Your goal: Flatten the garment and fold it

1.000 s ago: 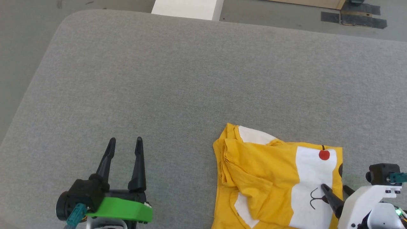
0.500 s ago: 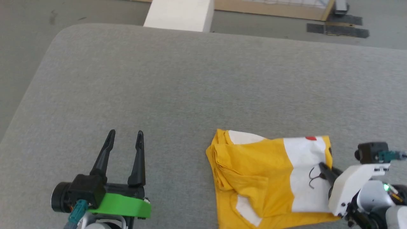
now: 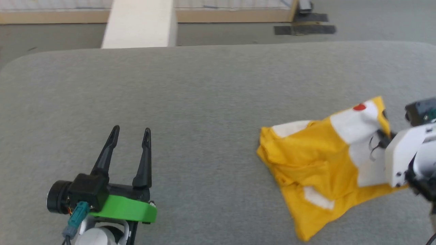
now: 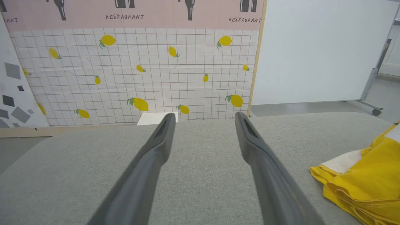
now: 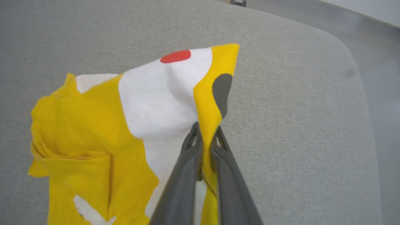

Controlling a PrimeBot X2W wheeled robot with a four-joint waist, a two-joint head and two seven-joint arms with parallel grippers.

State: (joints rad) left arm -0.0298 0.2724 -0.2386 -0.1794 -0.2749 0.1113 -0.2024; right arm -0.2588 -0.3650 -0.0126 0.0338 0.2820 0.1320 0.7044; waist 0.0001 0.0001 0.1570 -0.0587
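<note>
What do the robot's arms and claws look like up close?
Each gripper has two long, dark, tapering fingers. The left gripper sits on a black body with a bright green plate and a teal cable plug. The right gripper comes off a white casing, with a small black camera beside it.
</note>
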